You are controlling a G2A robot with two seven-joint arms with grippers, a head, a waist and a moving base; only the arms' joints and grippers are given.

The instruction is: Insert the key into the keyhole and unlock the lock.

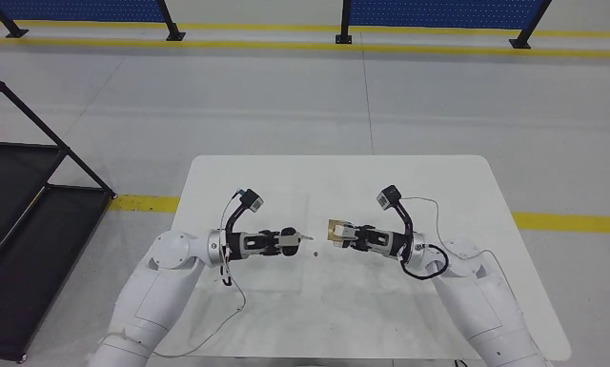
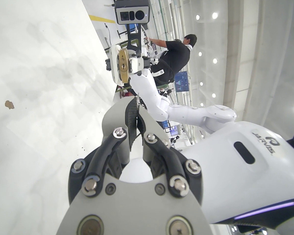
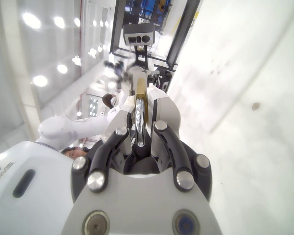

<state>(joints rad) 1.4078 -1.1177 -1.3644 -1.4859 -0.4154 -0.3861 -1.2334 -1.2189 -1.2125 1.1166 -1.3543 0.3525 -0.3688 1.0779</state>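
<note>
My left gripper (image 1: 292, 239) hovers above the white table (image 1: 343, 186), left of centre, shut on a small silver key (image 1: 302, 238) whose tip points right. In the left wrist view the pads (image 2: 131, 113) are pressed together with the key edge-on between them. A short gap to the right, my right gripper (image 1: 345, 235) is shut on a brass padlock (image 1: 335, 231). The lock's body (image 3: 140, 86) sticks out past the fingers and its silver shackle (image 3: 139, 116) lies between them. Its keyhole face (image 2: 123, 65) is turned toward the key.
A small brown speck (image 1: 315, 254) lies on the table below the gap between the grippers. A black rack (image 1: 43, 210) stands off the table's left side. Blue barriers (image 1: 86, 3) line the floor beyond the far edge.
</note>
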